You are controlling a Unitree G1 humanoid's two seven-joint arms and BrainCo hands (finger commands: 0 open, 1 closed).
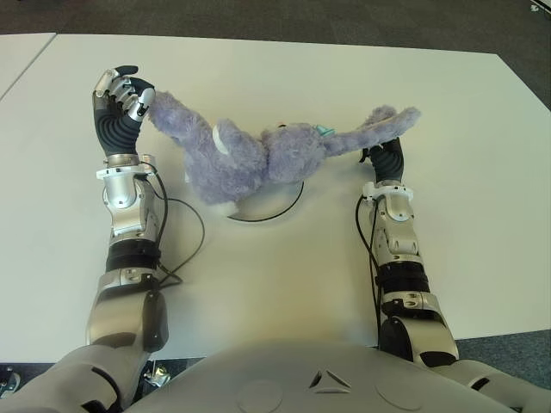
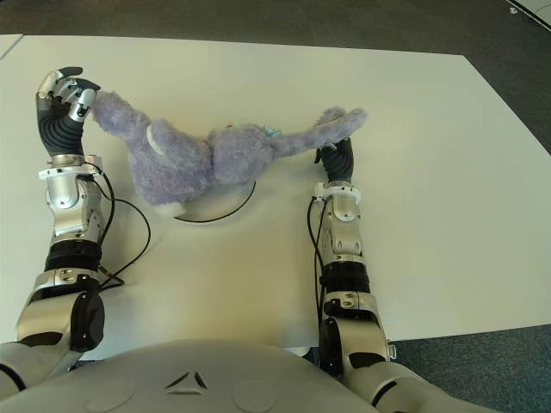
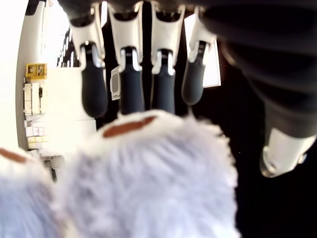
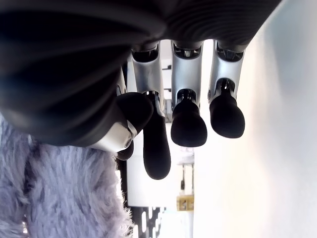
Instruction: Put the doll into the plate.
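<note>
right now your left hand (image 1: 125, 96) is up at the far left of the white bench (image 1: 482, 172), fingers curled beside one fuzzy end of the purple doll (image 1: 250, 155); in the left wrist view you see the four fingertips (image 3: 131, 91) at the edge of the plush with the thumb clear of it, so that hand is not gripping the doll. your right hand (image 1: 385, 157) shows to the right of centre, under the doll's other long limb, which stretches out to the right and slightly to the far side. in the right wrist view its fingers (image 4: 188, 124) are curled, the plush lies beside the palm, and the thumb tip sits against the fur, but you cannot tell whether that hand truly grips the limb or only touches it from below. the doll is spread between the two hands, its bulky body sagging in the middle over the plate (image 1: 275, 206). of the plate you see only a thin dark rim arc peeking out on the near side of the doll's body, with a white foot of the doll just at its left edge; whether the body rests on the plate or hangs just above it cannot be told. a black cable (image 1: 185, 237) loops on the bench beside your left forearm.
</note>
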